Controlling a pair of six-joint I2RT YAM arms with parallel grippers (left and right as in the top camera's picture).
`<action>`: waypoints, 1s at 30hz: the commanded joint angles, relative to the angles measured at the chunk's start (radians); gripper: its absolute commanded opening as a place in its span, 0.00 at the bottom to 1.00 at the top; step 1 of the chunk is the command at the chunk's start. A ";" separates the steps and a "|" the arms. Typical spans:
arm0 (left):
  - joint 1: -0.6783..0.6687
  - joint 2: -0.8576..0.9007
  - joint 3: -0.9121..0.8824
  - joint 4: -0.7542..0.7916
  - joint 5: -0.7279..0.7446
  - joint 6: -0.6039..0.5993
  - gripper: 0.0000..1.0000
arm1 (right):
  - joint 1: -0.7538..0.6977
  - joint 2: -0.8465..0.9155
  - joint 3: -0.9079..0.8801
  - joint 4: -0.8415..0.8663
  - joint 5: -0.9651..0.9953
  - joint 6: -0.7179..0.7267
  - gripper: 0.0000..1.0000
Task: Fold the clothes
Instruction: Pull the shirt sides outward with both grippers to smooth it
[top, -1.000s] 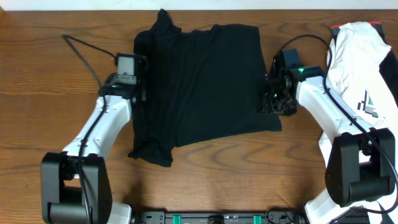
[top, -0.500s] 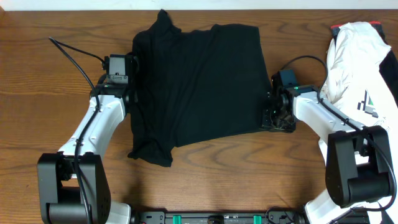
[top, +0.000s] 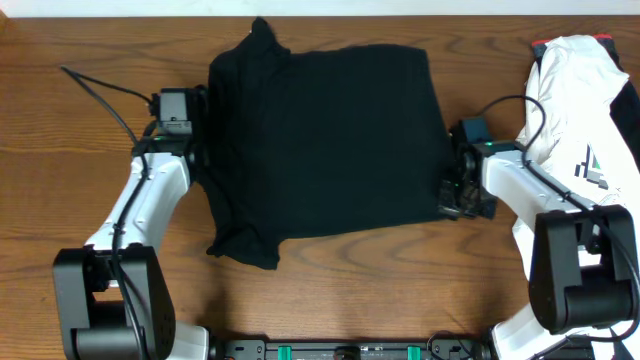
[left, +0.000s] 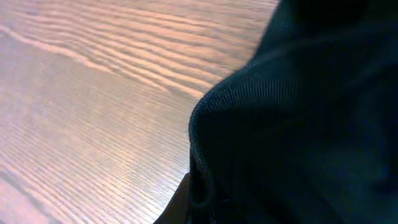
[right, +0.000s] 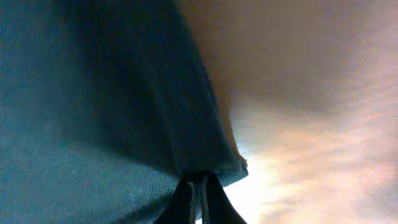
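Overhead, my left tool (top: 198, 140) and right tool (top: 448, 195) flank the black T-shirt (top: 320, 140) on the counter (top: 80, 230). Both wrist views show pinching: right tool on hem. Left tool's grip: side edge.

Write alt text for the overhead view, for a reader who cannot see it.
A black T-shirt lies spread on a wooden table, with the left gripper at one side edge and the right gripper at the other. A crumpled white garment lies beyond the right arm.
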 joint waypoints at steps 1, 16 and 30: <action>0.034 -0.004 0.019 -0.003 -0.028 -0.025 0.06 | -0.041 0.025 -0.029 -0.034 0.129 0.039 0.01; 0.119 -0.035 0.020 -0.092 -0.032 -0.122 0.44 | -0.061 0.022 -0.027 -0.066 0.142 0.019 0.18; 0.125 -0.106 0.019 -0.016 0.591 0.116 0.52 | -0.061 -0.223 0.181 -0.082 -0.045 -0.059 0.38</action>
